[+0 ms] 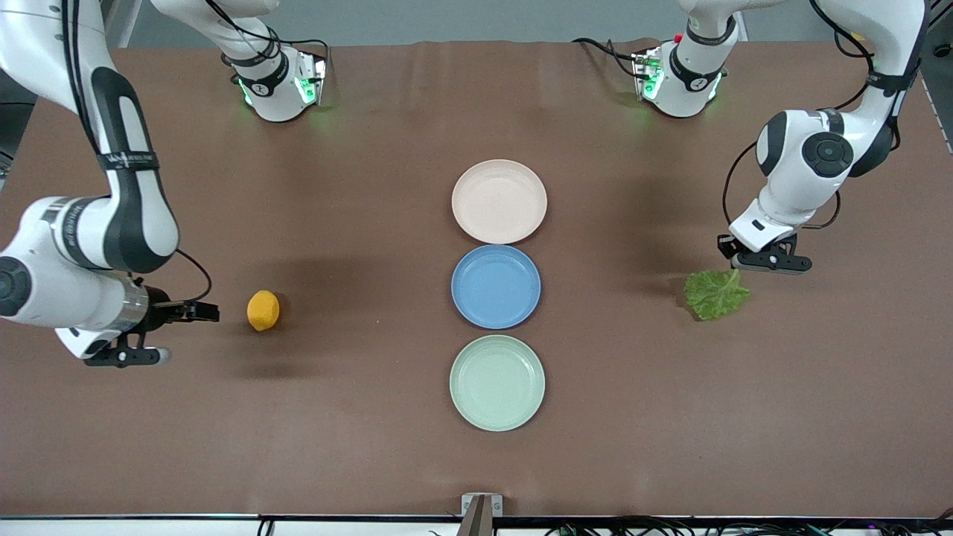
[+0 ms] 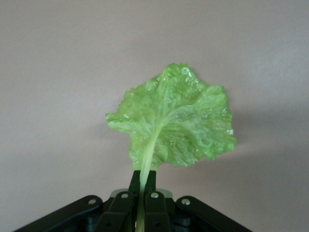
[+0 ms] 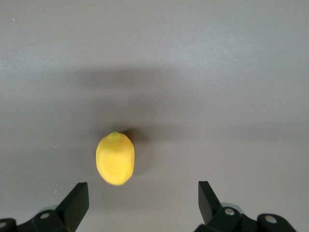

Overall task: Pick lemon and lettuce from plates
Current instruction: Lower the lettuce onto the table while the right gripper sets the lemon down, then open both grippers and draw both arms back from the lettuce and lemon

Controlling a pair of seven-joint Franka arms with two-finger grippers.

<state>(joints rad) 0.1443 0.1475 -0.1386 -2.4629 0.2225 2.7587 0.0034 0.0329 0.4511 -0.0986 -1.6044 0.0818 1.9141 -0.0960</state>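
Two grips to note. Your left gripper [image 2: 143,186] pinches the lettuce [image 2: 174,118] by its pale stem; limp, light leaf. Your right gripper [image 3: 143,203] stands wide apart, lemon [image 3: 115,158] free on the table, toward the right arm's end from the blue plate [image 1: 496,286]; firm, rolls, take its middle.

— What's the surface?
— A table [image 1: 372,447] under a brown cover, with the two arm bases along the edge farthest from the front camera.
— And what lies on it?
— Three plates in a touching row down the middle: beige plate [image 1: 499,201] farthest from the camera, blue plate [image 1: 496,286] between, green plate [image 1: 497,383] nearest. All three are bare.
— Anything else?
— A lemon [image 1: 263,310] sits on the cover toward the right arm's end, well apart from the plates. A lettuce [image 1: 716,294] leaf is toward the left arm's end; it is held up by the left gripper.
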